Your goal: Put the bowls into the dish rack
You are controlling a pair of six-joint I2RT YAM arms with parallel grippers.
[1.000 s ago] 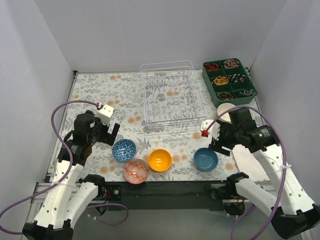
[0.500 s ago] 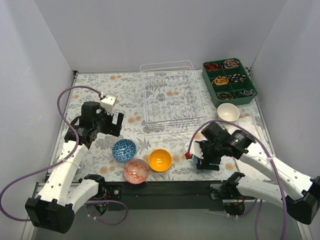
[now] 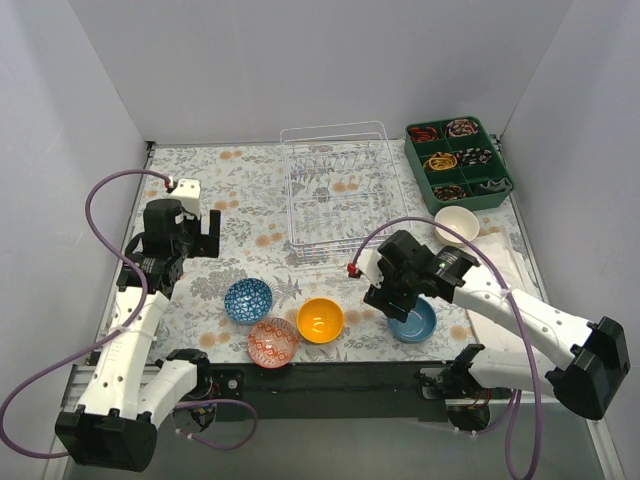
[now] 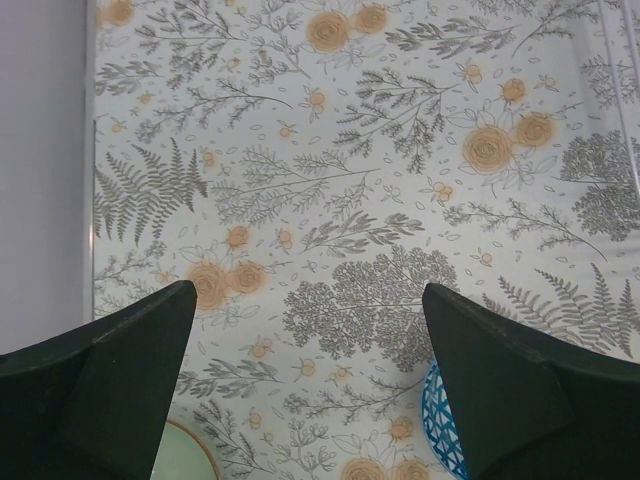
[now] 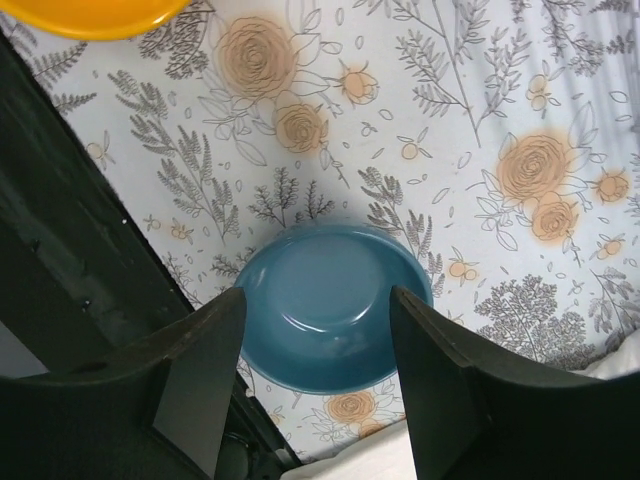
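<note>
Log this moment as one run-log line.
phase: reach | right gripper: open, over plain blue bowl | left gripper: open, holding nothing | dish rack: no bowls loaded

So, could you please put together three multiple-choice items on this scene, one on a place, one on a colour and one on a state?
1. Where is the cream bowl?
A. in the rack
B. right of the rack, in front of the tray
C. in the tray

2. The right gripper hangs over a bowl of which colour?
A. orange
B. blue
C. cream

3. The right gripper is:
A. open
B. shut on a bowl
C. shut on a rack wire

Answers:
1 B: the top view shows it on the table, near the tray's front edge.
2 B: the right wrist view shows the blue bowl between its fingers.
3 A: its fingers stand wide apart, one to each side of the bowl.
</note>
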